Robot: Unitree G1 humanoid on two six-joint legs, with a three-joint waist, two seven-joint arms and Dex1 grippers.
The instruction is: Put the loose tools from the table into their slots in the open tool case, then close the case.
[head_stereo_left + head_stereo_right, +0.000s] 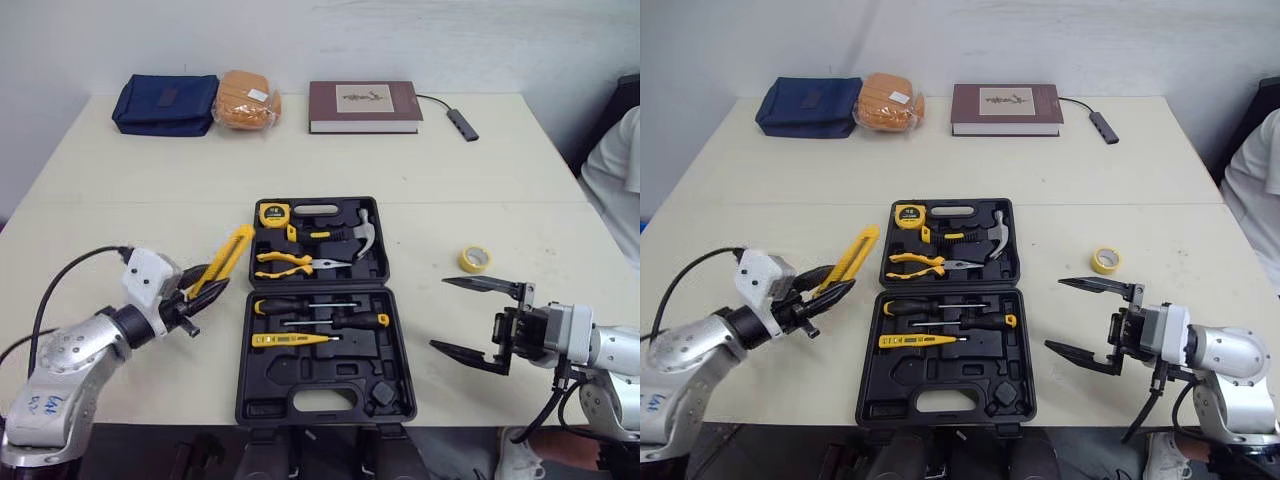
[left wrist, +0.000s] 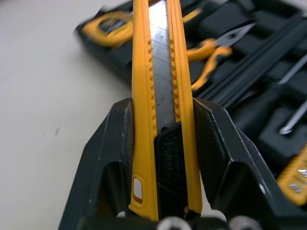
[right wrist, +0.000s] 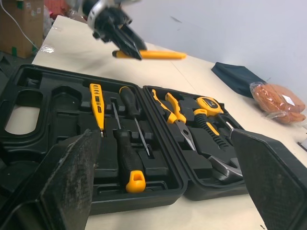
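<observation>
Left eye view showed the left gripper [image 1: 203,287] clamped on the rear half of a yellow plastic snap-blade utility knife [image 1: 226,257]. It held the knife off the cream table [image 1: 120,190], just beside the left edge of the open black moulded-plastic tool case [image 1: 245,400], with the knife's nose pointing toward the case's far left corner. The step in hand looked like carrying the knife over to its slot. The next move would call for swinging it right over the case, lining its length up with a vacant long recess and lowering it flat before letting go; which recess fits it could not be told. The case's far half held a yellow tape measure [image 1: 273,213], yellow-handled pliers [image 1: 295,263] and a steel claw hammer [image 1: 357,231]. Its near half held two black-handled screwdrivers [image 1: 300,305] and a yellow tester pen [image 1: 290,340], with several moulded hollows near the handle left vacant. Right of the case a small yellow roll of tape [image 1: 475,259] lay loose on the table, near the right gripper [image 1: 440,314]. That gripper hovered with its fingers spread wide, holding nothing. With the tape loose and the lid open, the task seemed partway through.
</observation>
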